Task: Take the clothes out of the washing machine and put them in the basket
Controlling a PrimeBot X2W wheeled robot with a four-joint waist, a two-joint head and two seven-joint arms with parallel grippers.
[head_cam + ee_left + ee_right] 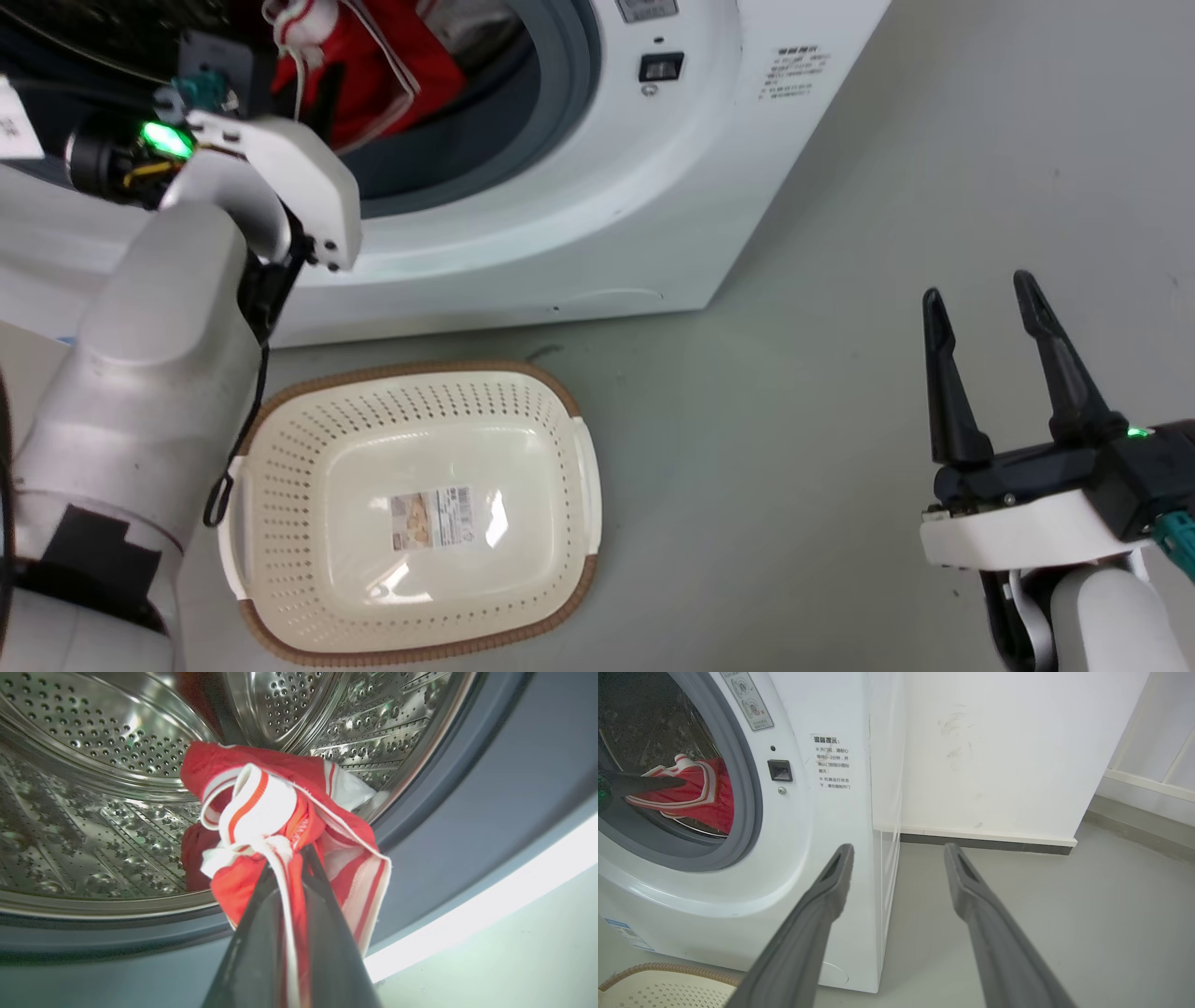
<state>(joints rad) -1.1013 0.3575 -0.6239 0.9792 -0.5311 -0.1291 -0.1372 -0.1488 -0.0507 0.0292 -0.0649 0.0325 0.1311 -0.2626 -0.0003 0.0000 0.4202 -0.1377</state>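
Clothes [280, 826]: red bundle with white striped trim, sitting in the washing machine [597, 205] porthole, right at the mouth of the steel drum [117, 742]. In the left wrist view a fold hangs down in front of the drum's front lip and over the grey gasket [747, 788]. Can't tell whether it's one garment or several.

Left gripper [292, 856]: reached into the porthole, both fingers clamped together on the bundle, a white trim strip running down between them. The left forearm [168, 355] crosses in front of the machine's lower left, green LED lit at the wrist.

Basket [560, 597]: on the floor [794, 420] just in front of the machine, below the porthole and beside the left forearm, upright. The label [431, 518] on its bottom is in plain sight.

Right gripper [977, 285]: well off to the right over the floor, near neither basket nor clothes. Fingers spread apart, gripping nothing, pointing toward the machine's front right corner.

The machine's door latch socket [661, 67] is just right of the gasket, with a printed notice beside it. There's a white wall [994, 742] with a dark skirting behind the machine.
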